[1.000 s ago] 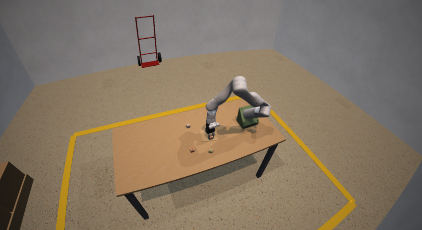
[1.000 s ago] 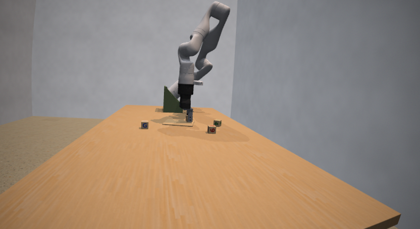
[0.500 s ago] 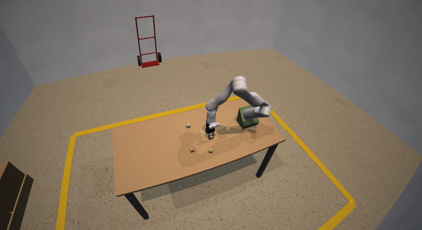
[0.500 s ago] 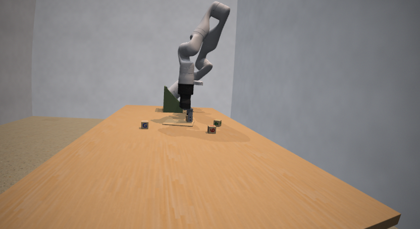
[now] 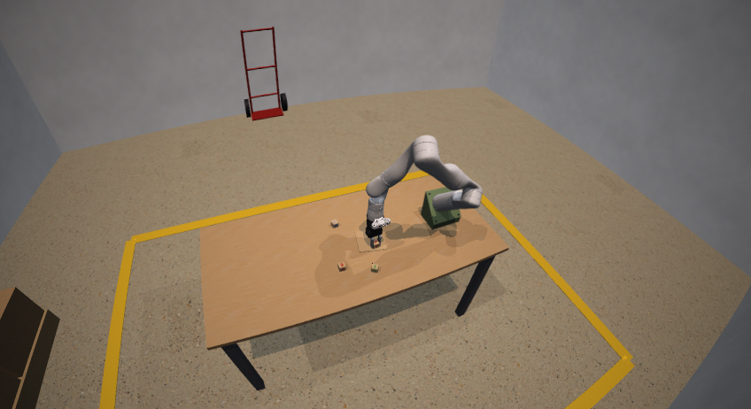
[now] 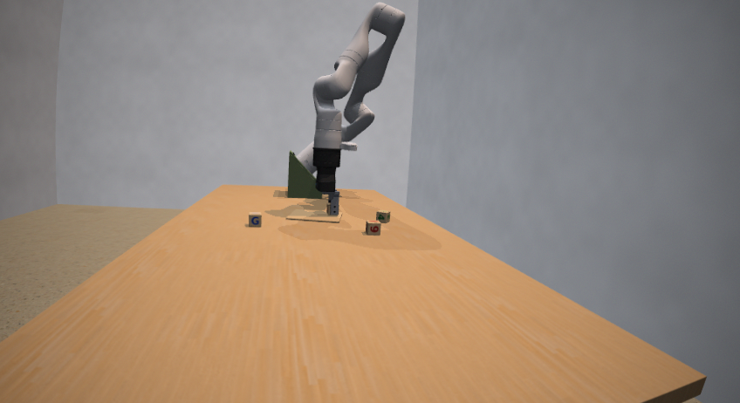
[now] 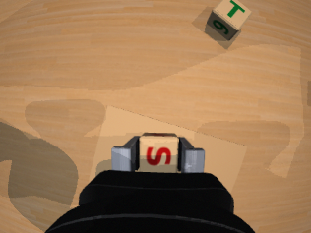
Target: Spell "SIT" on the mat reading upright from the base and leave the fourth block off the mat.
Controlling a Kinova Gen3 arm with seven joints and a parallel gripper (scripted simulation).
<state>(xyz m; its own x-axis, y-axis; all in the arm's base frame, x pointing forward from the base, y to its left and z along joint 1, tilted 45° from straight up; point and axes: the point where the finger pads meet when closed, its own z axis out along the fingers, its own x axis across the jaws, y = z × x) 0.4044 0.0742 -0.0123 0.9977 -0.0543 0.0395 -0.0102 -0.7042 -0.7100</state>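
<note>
My gripper points straight down over the thin tan mat. Its fingers are shut on a wooden block with a red S on top, held at or just above the mat's surface; I cannot tell whether it touches. A block with a green T on top lies on the table off the mat. A block with red markings lies near it, also off the mat. A block with a blue G on its side lies off the mat on the other side.
The arm's green wedge-shaped base stands at the table's end behind the mat. The wooden table stretches far beyond the blocks. A red hand truck stands by the far wall.
</note>
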